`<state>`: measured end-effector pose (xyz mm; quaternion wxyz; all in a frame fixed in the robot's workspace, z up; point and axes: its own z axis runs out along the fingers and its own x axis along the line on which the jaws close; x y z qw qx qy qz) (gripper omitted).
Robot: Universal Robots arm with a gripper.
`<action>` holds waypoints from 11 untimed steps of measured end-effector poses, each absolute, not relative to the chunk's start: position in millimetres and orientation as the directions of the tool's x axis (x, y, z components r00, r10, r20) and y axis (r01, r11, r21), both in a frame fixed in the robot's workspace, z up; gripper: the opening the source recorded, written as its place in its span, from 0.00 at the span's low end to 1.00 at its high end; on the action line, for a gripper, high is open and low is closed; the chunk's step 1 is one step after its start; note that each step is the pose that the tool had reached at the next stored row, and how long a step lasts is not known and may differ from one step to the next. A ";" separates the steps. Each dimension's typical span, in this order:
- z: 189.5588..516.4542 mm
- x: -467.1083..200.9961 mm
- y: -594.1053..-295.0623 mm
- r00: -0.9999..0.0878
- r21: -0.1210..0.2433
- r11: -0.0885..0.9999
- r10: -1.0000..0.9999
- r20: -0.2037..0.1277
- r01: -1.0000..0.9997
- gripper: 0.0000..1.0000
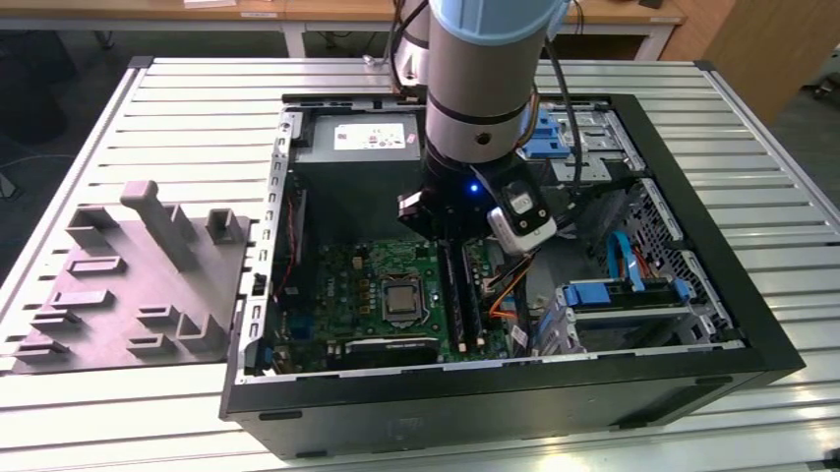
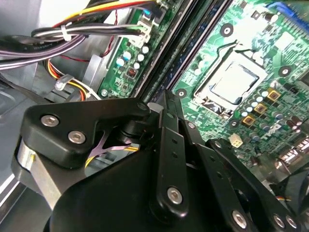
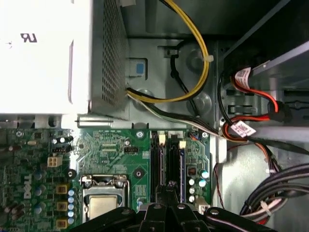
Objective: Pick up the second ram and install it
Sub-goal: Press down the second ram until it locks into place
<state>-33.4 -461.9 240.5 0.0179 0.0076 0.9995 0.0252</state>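
Gripper (image 3: pixel 170 189) low over motherboard (image 3: pixel 111 150) inside open PC case (image 1: pixel 754 339), fingertips at the RAM slots (image 3: pixel 166 164) beside CPU socket (image 3: pixel 104 195). Fingers close together; can't tell if anything is pinched. Second ram (image 3: pixel 182 169) seems seated on edge in a slot. Power supply (image 3: pixel 53 53) beyond, yellow cables (image 3: pixel 200 43) alongside.

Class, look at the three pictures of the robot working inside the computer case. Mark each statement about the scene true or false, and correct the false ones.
1. The gripper is down inside the open case, above the motherboard. True.
2. The processor socket is covered by a fan. False: it is bare.
3. A grey moulded tray lies inside the case. False: it lies outside, towards the exterior view's left.
4. Yellow cables run near the power supply. True.
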 end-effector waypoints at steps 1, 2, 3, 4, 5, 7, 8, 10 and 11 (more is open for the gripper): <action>240.1 -33.4 -460.5 -0.999 0.051 0.999 0.016 -0.035 0.014 0.10; 239.9 -33.4 -459.8 -0.999 0.051 0.999 0.016 -0.035 0.014 0.10; 239.8 -33.3 -459.5 -0.999 0.051 0.999 0.016 -0.035 0.014 0.10; 239.7 -33.4 -459.5 -0.999 0.051 0.999 0.016 -0.035 0.014 0.10; 239.8 -33.4 -459.5 -0.999 0.051 0.999 0.016 -0.035 0.014 0.10; 239.8 -33.5 -458.9 -0.999 0.051 0.999 0.016 -0.035 0.014 0.10; 239.6 -33.5 -457.5 -0.999 0.051 0.999 0.016 -0.035 0.015 0.10; 239.1 -33.4 -454.6 -0.999 0.051 0.999 0.016 -0.035 0.014 0.10; 238.8 -33.4 -453.6 -0.999 0.051 0.999 0.016 -0.035 0.014 0.10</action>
